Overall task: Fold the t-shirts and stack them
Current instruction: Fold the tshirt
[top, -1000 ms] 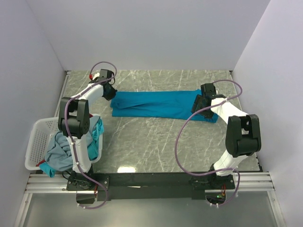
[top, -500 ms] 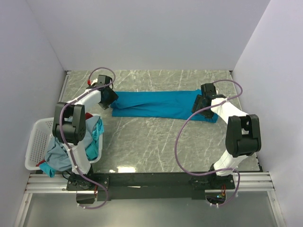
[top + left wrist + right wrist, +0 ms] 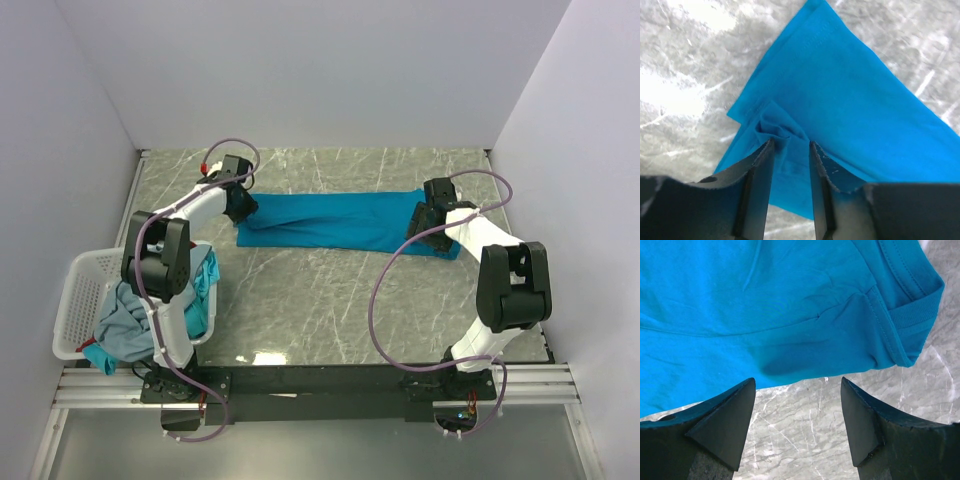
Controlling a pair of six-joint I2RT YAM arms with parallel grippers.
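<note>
On the left tool (image 3: 790, 146) the jaws stand narrowly apart astride a pucker at the left end of the blue t-shirt (image 3: 330, 220); gripping or not, I can't tell. The right tool (image 3: 797, 385) hangs wide apart, empty, over its right end, so the shirt lies lengthwise between both arms on the surface (image 3: 320, 300).

A: Surface?

B: Table (image 3: 330, 300), grey marble look w/ white veins. Glossy, w/ a glare spot by the near edge.

A: What's lying on it?

B: Two things. First, a teal-blue shirt (image 3: 330, 220) in the far half, approx centre, folded to a long strip running left to right. It's mostly flat, w/ a small pucker at the left end and a ribbed band showing at the right end.

A: The other?

B: White lattice basket (image 3: 75, 300), near-left corner, by the table's left edge. It's close to the shirt's left end, w/ marble showing btwn them.
</note>
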